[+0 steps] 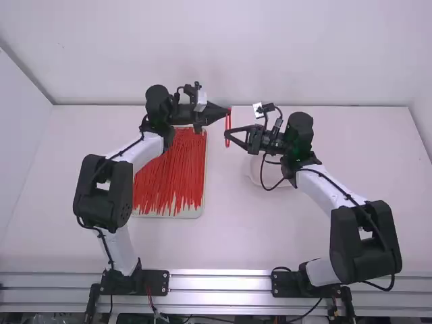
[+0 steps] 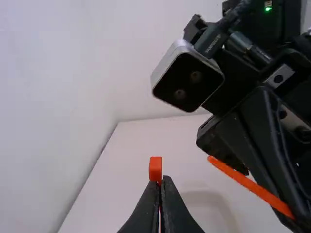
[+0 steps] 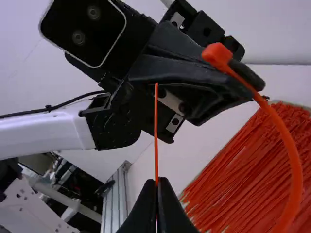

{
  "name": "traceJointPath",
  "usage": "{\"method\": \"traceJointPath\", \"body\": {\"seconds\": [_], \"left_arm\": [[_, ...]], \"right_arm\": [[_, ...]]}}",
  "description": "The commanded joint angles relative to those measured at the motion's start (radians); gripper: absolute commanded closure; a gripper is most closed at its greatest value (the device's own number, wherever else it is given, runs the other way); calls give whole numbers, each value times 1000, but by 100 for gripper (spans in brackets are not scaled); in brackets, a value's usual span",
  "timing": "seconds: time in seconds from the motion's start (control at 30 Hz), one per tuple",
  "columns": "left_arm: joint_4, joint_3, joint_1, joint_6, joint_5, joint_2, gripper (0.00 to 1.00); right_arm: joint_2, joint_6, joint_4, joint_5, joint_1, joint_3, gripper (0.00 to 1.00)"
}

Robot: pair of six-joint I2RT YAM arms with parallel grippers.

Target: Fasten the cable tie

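A single red cable tie (image 1: 228, 128) hangs in the air between the two arms, bent into a loop. My left gripper (image 1: 226, 116) is shut on its head end; the square red head (image 2: 155, 168) sticks out past the closed fingertips. My right gripper (image 1: 227, 135) is shut on the thin tail (image 3: 156, 131), which rises straight from its fingertips toward the left gripper. The tie's strap (image 3: 284, 145) curves from the head (image 3: 217, 52) round and down. The two grippers meet tip to tip above the table, just right of the pile of ties.
A heap of loose red cable ties (image 1: 172, 172) lies on a pale tray (image 1: 201, 202) under the left arm. A black cable (image 1: 266, 179) loops off the right arm over the table. The wall stands close behind the grippers.
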Motion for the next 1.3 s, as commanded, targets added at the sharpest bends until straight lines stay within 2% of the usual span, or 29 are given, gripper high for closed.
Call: {"method": "traceJointPath", "body": {"seconds": [0.0, 0.4, 1.27], "left_arm": [[8, -4, 10, 31, 43, -3, 98], [11, -4, 23, 64, 74, -3, 98], [8, -4, 22, 139, 124, -3, 98]], "right_arm": [[8, 53, 7, -16, -3, -2, 100], [8, 70, -49, -5, -3, -2, 100], [8, 157, -47, 13, -7, -1, 100]]}}
